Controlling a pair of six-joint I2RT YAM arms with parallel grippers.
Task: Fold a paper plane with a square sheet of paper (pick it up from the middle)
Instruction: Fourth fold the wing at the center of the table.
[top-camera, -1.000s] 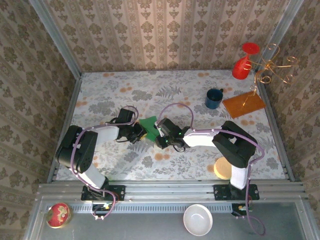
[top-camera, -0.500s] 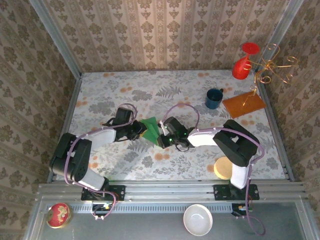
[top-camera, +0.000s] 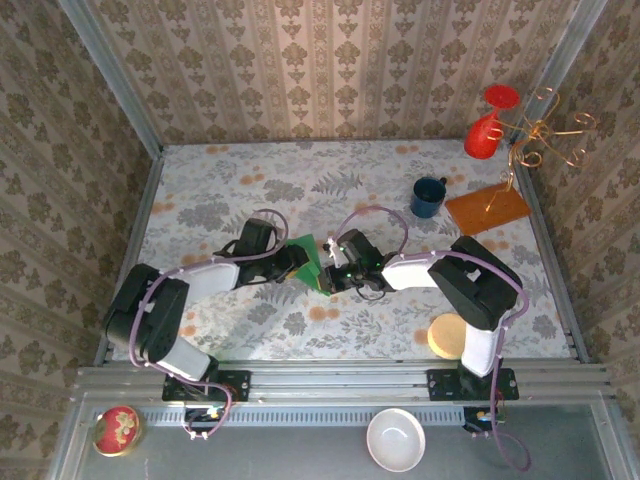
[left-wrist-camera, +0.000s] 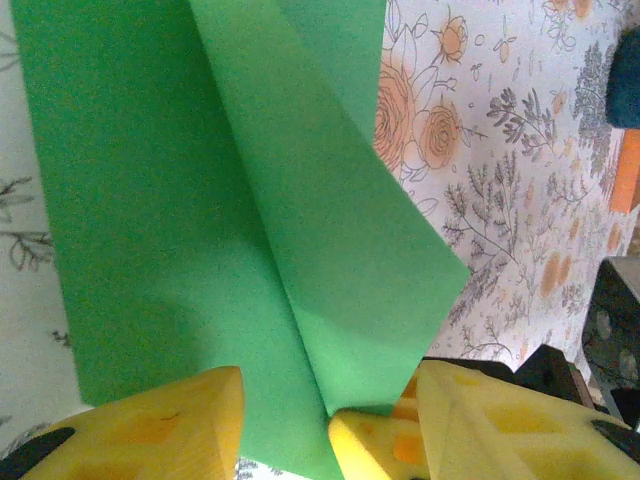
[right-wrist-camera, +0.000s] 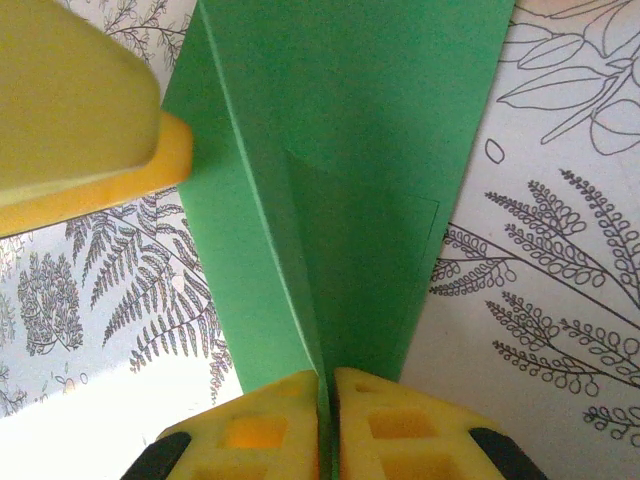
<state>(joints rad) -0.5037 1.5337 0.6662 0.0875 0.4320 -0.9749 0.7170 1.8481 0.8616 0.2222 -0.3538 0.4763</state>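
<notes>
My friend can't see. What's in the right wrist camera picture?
At the bottom, the right gripper is pinched shut on a raised fold of the green paper, which lies on the flowery tablecloth. Another yellow finger sits at the top left, by the paper's edge.

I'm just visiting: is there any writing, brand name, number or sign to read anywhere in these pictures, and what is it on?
No readable text anywhere.
Green sheet of paper: plain, unprinted.
Blue mug and orange-brown board: no lettering visible.
Red tin: a decoration, too small to make out.
Tablecloth and wallpaper: floral patterns, no words.
</notes>
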